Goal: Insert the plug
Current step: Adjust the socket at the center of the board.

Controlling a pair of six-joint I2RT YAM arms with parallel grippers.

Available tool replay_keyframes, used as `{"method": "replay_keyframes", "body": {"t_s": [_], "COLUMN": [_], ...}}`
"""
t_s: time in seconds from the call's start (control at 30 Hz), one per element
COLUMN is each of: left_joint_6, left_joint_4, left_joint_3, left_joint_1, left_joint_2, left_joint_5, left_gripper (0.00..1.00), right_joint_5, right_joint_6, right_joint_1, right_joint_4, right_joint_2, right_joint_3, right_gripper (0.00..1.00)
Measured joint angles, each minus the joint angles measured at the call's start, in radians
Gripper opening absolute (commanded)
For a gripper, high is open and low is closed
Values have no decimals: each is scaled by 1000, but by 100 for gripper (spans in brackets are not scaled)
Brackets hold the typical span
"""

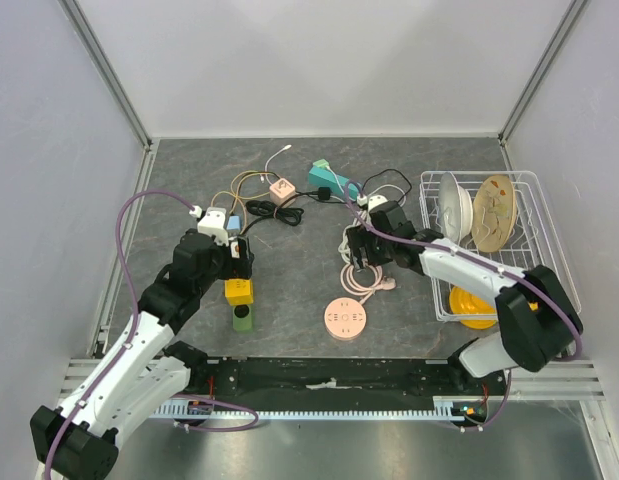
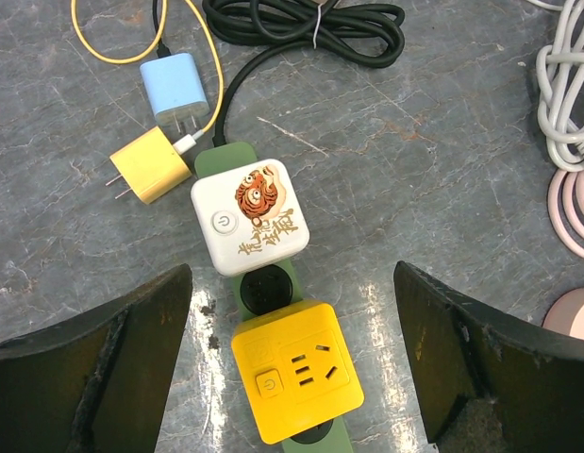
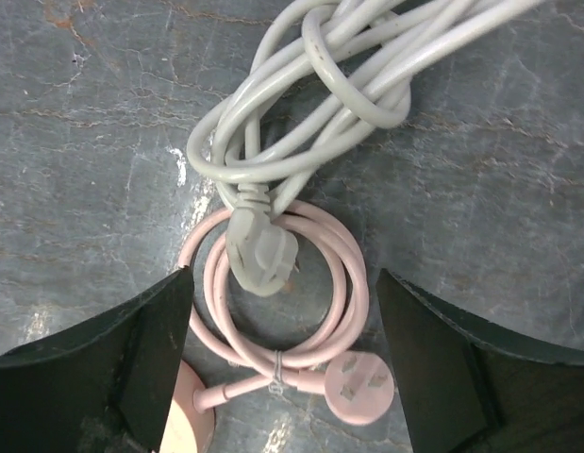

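On the counter (image 1: 299,275) I log the following. Left half: a green strip (image 2: 265,288) lying lengthwise under my left end effector (image 2: 292,278), whose fingers are spread wide, one on each side of the strip and clear of it. Seated on the strip: a white cube (image 2: 249,215) with a tiger print and a power button, and just beside it, nearer the wrist, a yellow cube (image 2: 296,371) with a button and socket slots facing up. One round socket of the strip shows between the two cubes. Beyond the strip's far end: a yellow charger (image 2: 152,162), prongs pointing left, and a blue charger (image 2: 175,83) touching it; a bundled black cord (image 2: 310,24) lies past them. Right half: my right end effector (image 3: 284,278), likewise spread wide and holding nothing, hangs over a white plug (image 3: 261,250). That plug lies loose, prongs toward the right, on top of a pink coil (image 3: 356,283); its white cord (image 3: 320,104) is knotted in a bundle just beyond. A pink plug (image 3: 362,387) lies flat on the counter at the coil's near side, prong face up. Near the arm bases sits a round pink socket (image 1: 346,318). Far side: a teal strip (image 1: 324,178) and a pink cube (image 1: 281,188). Right edge: a wire rack (image 1: 545,222) with two upright plates (image 1: 494,212) and a yellow bowl (image 1: 474,305).
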Motion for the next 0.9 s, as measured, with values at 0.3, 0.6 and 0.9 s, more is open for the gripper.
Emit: {"method": "replay_keyframes", "body": {"t_s": [0.3,0.6,0.9], "left_joint_6": [0,0,0], "left_joint_4": [0,0,0], "left_joint_3": [0,0,0], "left_joint_1": [0,0,0], "left_joint_2": [11,11,13], "left_joint_5": [0,-1,-1], "left_gripper": [93,93,93], "right_joint_5": [-42,-87,-147], "right_joint_6": [-29,-32,-26], "right_joint_1": [1,2,-23], "right_joint_4": [53,56,-79], "right_joint_2": [198,264,189], "right_joint_3": [78,120,234], "right_gripper": [64,15,0]}}
